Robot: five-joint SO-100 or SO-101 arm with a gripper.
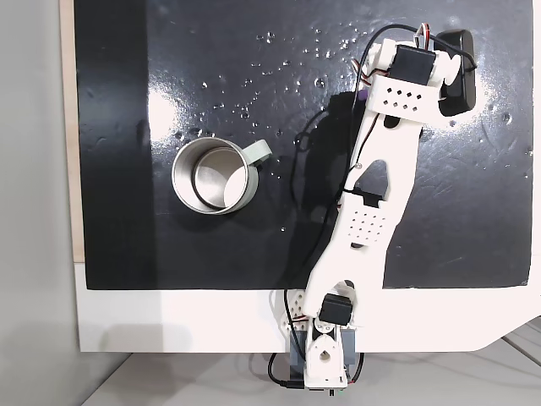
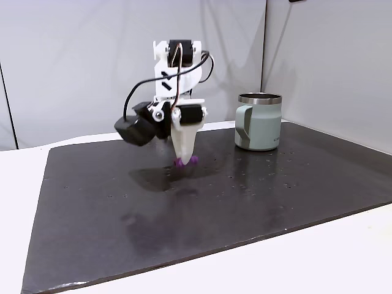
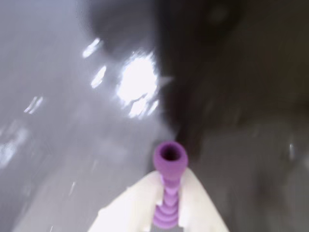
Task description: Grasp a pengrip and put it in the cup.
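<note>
The purple ribbed pengrip [image 3: 170, 157] is pinched lengthwise between my white fingertips, its open end sticking out past them. My gripper [image 3: 170, 180] is shut on it. In a fixed view from the side, the gripper [image 2: 184, 157] points straight down, with the pengrip [image 2: 187, 162] at its tip, at or just above the black mat. The pale green cup [image 2: 258, 121] stands upright to the right of it and farther back, well apart. In a fixed view from above, the cup [image 1: 215, 176] sits left of the arm [image 1: 372, 186], its pale handle pointing toward the upper right.
A glossy black mat [image 1: 127, 237] with white specks and glare spots covers the table. Its white border [image 1: 169, 321] runs along the bottom edge, where the arm's base [image 1: 325, 351] stands. A black cable [image 1: 296, 169] loops beside the arm.
</note>
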